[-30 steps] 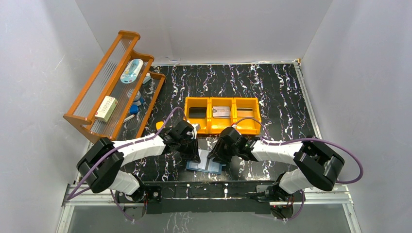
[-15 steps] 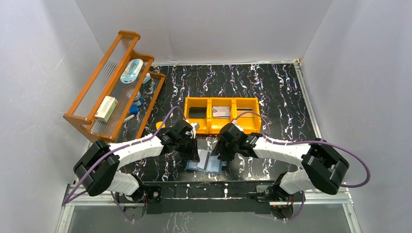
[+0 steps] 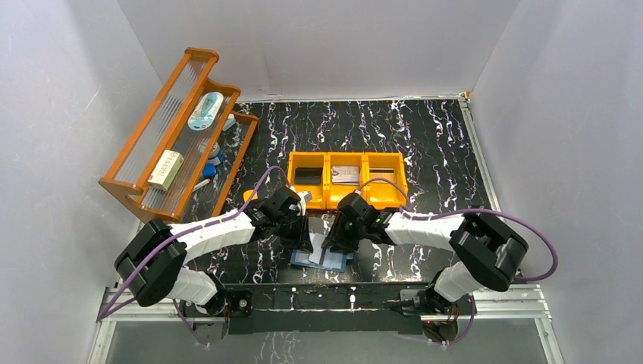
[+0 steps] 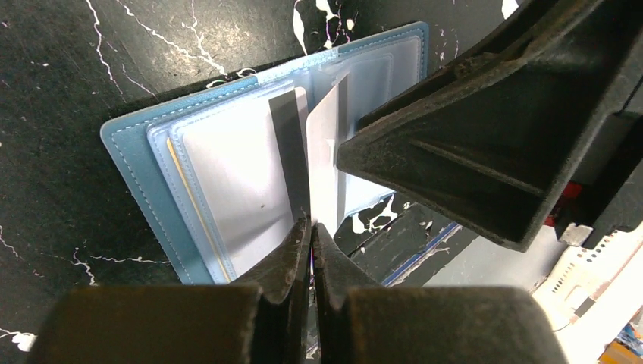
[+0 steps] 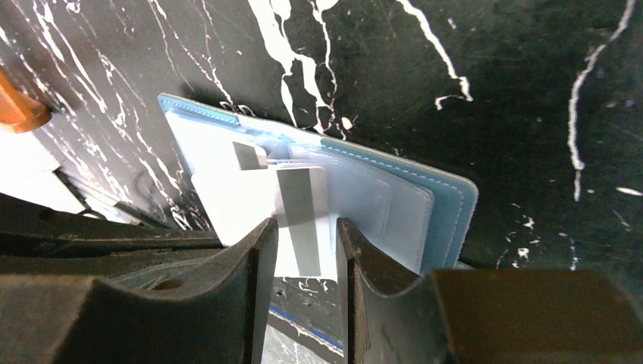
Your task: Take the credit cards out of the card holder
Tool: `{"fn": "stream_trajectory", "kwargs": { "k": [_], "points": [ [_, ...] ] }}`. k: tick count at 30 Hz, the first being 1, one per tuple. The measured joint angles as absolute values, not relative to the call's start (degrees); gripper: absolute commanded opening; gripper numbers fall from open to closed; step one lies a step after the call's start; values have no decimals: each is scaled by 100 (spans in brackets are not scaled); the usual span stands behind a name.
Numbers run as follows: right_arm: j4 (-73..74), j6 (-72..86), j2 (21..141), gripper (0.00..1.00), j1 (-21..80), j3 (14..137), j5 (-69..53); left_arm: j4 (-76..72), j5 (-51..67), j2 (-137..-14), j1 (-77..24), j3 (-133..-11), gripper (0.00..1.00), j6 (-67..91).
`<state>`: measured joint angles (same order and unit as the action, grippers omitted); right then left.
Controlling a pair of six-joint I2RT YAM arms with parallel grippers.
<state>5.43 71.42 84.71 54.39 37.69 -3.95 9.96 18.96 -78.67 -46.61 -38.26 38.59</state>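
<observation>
Our left gripper [image 4: 311, 229] pinches a card standing out of the card holder [image 4: 129, 152]. Our right gripper [image 5: 305, 231] straddles the grey card [image 5: 299, 205], grip unclear. We should pull straight.

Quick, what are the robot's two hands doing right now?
Left end effector: closed, pinching a thin grey card.
Right end effector: fingers apart around a pale card; whether it grips cannot be told.

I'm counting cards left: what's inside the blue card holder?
A grey-striped card stands out of the open card holder, pinched by the left gripper. A thin yellowish edge shows in one pocket; frosted sleeves hide the rest.
</observation>
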Motion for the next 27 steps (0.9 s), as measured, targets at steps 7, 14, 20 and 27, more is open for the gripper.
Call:
{"fn": "stream_trajectory", "kwargs": {
  "k": [7, 14, 20, 27],
  "points": [
    [-69, 7408, 8514, 42, 5406, 3496, -648, 930, 1994, -7867, -4661, -3826, 20, 3916],
    [-187, 7542, 8409, 42, 5406, 3365, -580, 770, 2176, -7966, -4661, -3826, 22, 3988],
    [-231, 7636, 8324, 42, 5406, 3273, -552, 624, 2532, -8405, -4661, -3846, 10, 3922],
    [329, 7463, 7944, 46, 5349, 3242, -451, 777, 2552, -8444, -4661, -3924, 4, 3859]
  ]
}}
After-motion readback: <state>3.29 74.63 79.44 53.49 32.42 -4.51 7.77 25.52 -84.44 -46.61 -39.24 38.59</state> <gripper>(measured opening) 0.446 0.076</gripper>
